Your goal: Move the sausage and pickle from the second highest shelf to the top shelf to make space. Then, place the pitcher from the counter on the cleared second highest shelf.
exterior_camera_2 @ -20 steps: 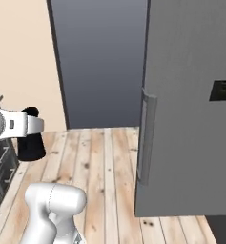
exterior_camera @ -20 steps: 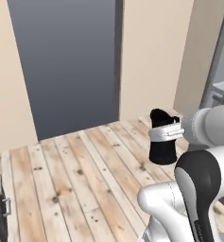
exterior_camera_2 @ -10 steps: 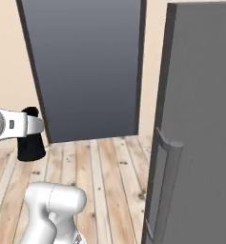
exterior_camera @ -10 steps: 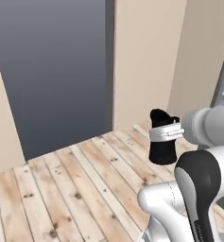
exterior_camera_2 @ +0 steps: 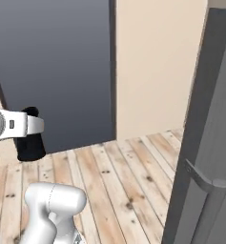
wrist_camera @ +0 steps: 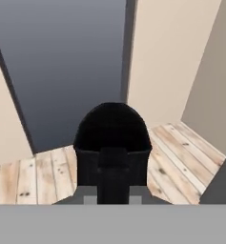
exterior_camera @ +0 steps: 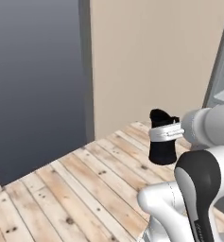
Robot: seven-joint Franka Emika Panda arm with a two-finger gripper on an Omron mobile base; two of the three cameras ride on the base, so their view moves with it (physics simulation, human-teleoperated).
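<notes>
My gripper [exterior_camera: 166, 133] is shut on the pitcher [exterior_camera: 162, 152], a small matte black jug that hangs in the air above the plank floor. From the right base view the pitcher [exterior_camera_2: 31, 148] sits at the far left under the white hand of the gripper [exterior_camera_2: 23, 125]. In the hand view the pitcher [wrist_camera: 112, 129] stands straight ahead, its handle toward the camera. The sausage, the pickle, both shelves and the counter are out of view.
A tall dark grey panel [exterior_camera: 38, 85] stands ahead on the left, with a beige wall [exterior_camera: 151, 61] beside it. Light wooden floor [exterior_camera: 85, 189] spreads below. A grey fridge door [exterior_camera_2: 207, 143] with a bar handle [exterior_camera_2: 202, 177] rises close on the right.
The whole picture has slid left, so the base has turned right. The fridge door now looms nearer in the right base view. The pitcher stays held in the same place relative to the arm.
</notes>
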